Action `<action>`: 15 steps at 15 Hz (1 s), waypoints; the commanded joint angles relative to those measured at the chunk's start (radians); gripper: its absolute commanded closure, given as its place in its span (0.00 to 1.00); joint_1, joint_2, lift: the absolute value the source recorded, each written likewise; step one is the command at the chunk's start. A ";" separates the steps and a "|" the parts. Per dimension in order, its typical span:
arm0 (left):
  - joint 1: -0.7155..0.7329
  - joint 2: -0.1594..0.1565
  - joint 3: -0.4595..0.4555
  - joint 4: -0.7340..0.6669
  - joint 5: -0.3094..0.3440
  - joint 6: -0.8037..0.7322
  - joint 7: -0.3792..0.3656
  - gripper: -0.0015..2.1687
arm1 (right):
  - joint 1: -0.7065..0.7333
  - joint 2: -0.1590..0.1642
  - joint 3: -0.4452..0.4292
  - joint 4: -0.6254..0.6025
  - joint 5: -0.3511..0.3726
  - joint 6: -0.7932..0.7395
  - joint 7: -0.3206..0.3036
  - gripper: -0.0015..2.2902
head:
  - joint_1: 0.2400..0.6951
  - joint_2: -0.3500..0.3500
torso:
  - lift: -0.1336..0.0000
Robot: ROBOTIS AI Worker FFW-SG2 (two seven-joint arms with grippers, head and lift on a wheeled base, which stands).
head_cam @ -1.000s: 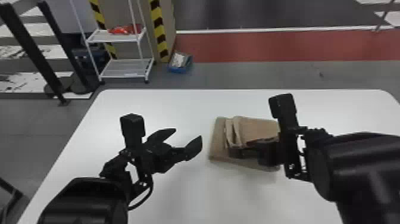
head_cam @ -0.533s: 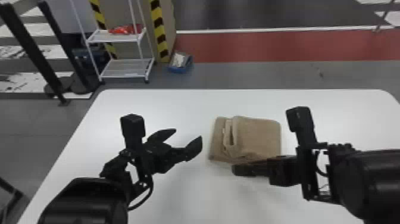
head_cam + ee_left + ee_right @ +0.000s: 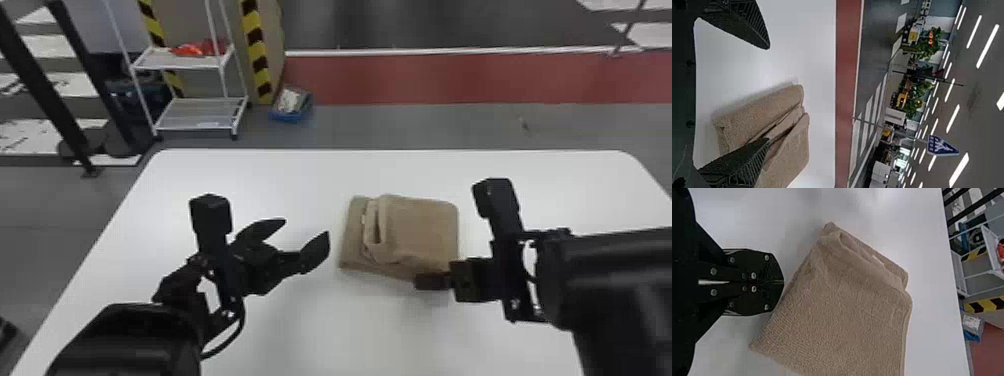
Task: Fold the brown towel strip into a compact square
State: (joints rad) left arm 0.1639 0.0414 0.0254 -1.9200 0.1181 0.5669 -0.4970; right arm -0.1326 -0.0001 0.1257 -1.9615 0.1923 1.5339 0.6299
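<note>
One brown towel (image 3: 422, 230), folded, seemingly just beside right gripper (image 3: 421, 281)

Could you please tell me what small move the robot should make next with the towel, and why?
I'd probably have the shut right claw press down the towel's raised fold, since it gapes open and leaves a strip of the layer below uncovered on the left.

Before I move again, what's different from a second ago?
The right gripper has drawn back toward the robot and to its right, from over the towel to its near edge; whether it let anything go, I can't tell. The towel has stayed where it was. The left gripper stayed put, jaws open.
</note>
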 commanded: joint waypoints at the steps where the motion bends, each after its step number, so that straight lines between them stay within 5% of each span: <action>1: 0.003 0.000 -0.001 -0.001 0.000 0.000 -0.002 0.02 | -0.067 0.001 -0.024 0.101 0.012 -0.010 -0.029 0.74 | 1.00 0.56 | 0.07; 10: 0.013 0.000 0.005 -0.005 0.003 -0.009 -0.008 0.02 | -0.186 0.001 -0.118 0.319 -0.001 -0.360 -0.223 0.74 | 1.00 0.44 | 0.07; 12: 0.013 0.000 0.019 -0.005 0.005 -0.006 -0.009 0.02 | -0.182 0.001 -0.135 0.288 -0.005 -0.310 -0.236 0.74 | 1.00 0.42 | 0.07; 15: 0.013 0.000 0.033 -0.004 0.009 -0.009 -0.009 0.02 | -0.173 0.001 -0.190 0.148 -0.079 -0.025 -0.142 0.74 | 1.00 0.42 | 0.07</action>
State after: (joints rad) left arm 0.1774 0.0414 0.0523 -1.9252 0.1257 0.5585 -0.5064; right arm -0.3075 0.0000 -0.0284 -1.7468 0.1691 1.3751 0.4629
